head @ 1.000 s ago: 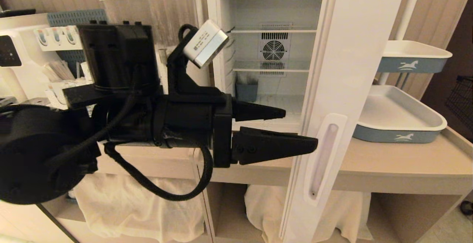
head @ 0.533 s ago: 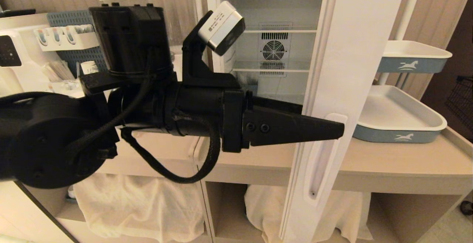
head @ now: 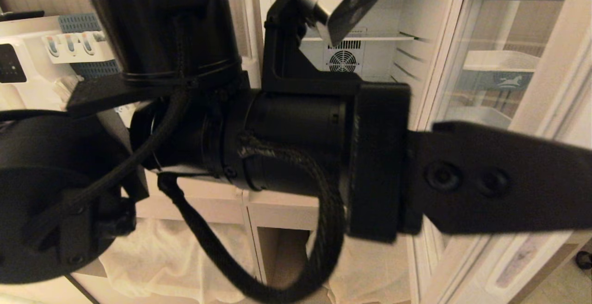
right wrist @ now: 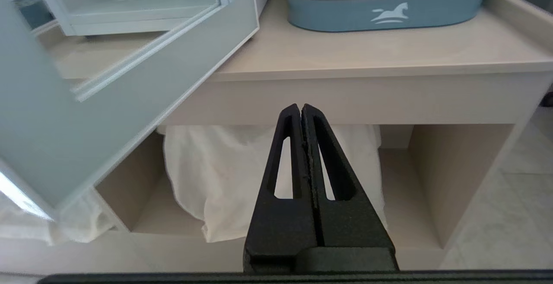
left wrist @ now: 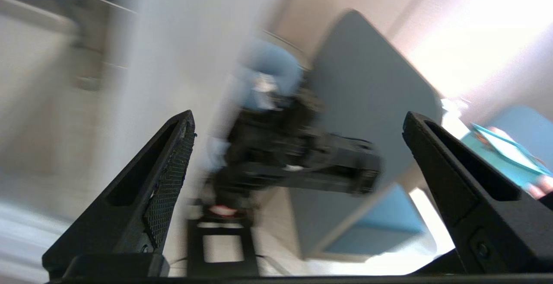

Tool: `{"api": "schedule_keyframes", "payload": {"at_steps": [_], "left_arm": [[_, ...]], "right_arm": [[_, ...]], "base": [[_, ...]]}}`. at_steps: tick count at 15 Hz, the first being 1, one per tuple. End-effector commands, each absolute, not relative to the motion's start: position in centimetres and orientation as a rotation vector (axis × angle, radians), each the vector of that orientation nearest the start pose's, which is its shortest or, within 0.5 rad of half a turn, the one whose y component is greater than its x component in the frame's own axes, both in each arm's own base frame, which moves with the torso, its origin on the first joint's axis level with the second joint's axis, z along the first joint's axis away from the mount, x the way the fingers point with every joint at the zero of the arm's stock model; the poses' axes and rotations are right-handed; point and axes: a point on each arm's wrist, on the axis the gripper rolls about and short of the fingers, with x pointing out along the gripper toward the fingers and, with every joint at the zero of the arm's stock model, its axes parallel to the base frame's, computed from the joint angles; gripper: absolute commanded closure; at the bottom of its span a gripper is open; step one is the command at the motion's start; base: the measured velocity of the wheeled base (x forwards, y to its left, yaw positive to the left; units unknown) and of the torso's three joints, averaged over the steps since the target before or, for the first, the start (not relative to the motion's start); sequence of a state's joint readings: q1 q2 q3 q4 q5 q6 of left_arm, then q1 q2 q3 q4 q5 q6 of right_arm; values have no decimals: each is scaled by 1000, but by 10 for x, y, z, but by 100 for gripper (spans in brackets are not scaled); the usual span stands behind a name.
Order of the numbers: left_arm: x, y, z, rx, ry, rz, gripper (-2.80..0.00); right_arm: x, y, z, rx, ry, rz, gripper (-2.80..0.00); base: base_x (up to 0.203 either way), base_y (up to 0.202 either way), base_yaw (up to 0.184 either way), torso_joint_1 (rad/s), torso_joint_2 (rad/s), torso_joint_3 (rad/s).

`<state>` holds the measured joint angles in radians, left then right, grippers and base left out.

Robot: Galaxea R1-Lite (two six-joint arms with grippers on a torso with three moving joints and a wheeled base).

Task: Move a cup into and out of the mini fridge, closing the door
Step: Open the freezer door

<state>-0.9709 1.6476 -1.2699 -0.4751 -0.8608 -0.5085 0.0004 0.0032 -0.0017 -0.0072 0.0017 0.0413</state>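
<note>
With its fingers spread wide and empty, the left gripper (head: 532, 179) reached level across the front of the open door (head: 504, 63), far nearer it than the clenched right gripper (right wrist: 301, 111).

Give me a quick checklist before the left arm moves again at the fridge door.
1. Left gripper open and holding nothing: ok.
2. Door shut: not ok, it stands open beside the mini fridge.
3. Left gripper touching the door: cannot tell.
4. The cup in sight: not ok, no view shows it.
5. Right gripper shut, parked low before the counter: ok.
</note>
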Motion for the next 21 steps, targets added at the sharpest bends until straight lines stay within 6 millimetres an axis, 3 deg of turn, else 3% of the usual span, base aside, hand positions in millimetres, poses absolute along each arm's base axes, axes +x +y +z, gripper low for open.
{"api": "schedule_keyframes", "payload": {"at_steps": [1,6,10,13,15,16,19,21], "left_arm": [[146,-263,316,-364,361,-1842,-280],[138,-247,307,-363,401,-1820,-280],[117,-232,310,-359,419,-1849,-280],[92,-199,326,-350,450,-1794,-280],[85,-184,329,-337,419,-1700,-280],[88,-176,326,-329,390,-1574,0],[101,-159,307,-269,348,-1179,0],[111,-133,291,-230,315,-896,0]], "right_arm": [[-23,0,77,41,-5,3,0],[-23,0,77,41,-6,3,0],[-23,0,77,41,-5,3,0],[-23,0,77,41,-4,3,0],[-23,0,77,41,-5,3,0],[-23,0,77,41,-3,3,0],[-23,0,77,41,-3,3,0],[-23,0,77,41,-5,3,0]], "base": [[0,0,0,0,0,0],[0,0,0,0,0,0],[0,0,0,0,0,0],[0,0,0,0,0,0],[0,0,0,0,0,0],[0,0,0,0,0,0],[0,0,0,0,0,0],[0,0,0,0,0,0]]}}
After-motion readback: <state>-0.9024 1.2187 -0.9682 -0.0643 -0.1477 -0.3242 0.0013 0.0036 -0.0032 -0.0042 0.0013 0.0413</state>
